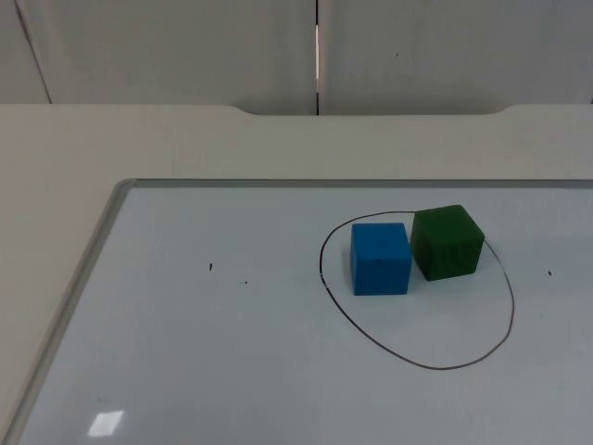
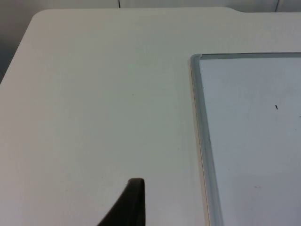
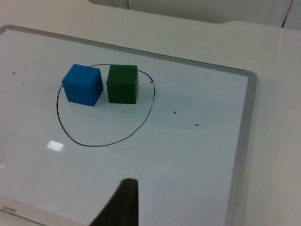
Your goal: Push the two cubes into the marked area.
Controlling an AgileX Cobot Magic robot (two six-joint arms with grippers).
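**Both claws held back, two cubes sitting inside the drawn loop**

The right gripper [image 3: 123, 207] hangs over the near part of the whiteboard, well apart from the cubes; one black fingertip is all I can see of it, so I cannot tell whether its fingers are spread or closed. The left gripper [image 2: 129, 205] waits off to the side above the bare table top, beside the whiteboard's left frame, and again a single dark fingertip gives no answer about its fingers.

The blue cube [image 1: 381, 259] stands flat on the board inside the hand-drawn black outline [image 1: 426, 364], close to the loop's left side. The green cube [image 1: 447, 243] is just beside it on the right, turned a little at an angle, so close that the two look to be touching or nearly so. From the right wrist view the blue cube [image 3: 83, 84] and the green cube [image 3: 122, 84] stand side by side with a thin gap between them, both within the outline [image 3: 101, 143], up against its far edge, with the larger part of the ring lying bare in front of them.

The whiteboard [image 1: 185, 371] has a grey metal frame and lies on the white table [image 1: 74, 148]. A few small black specks mark its surface, and a bright patch of light reflects near its front corner. Behind the table rises the grey partition wall [image 1: 167, 46].
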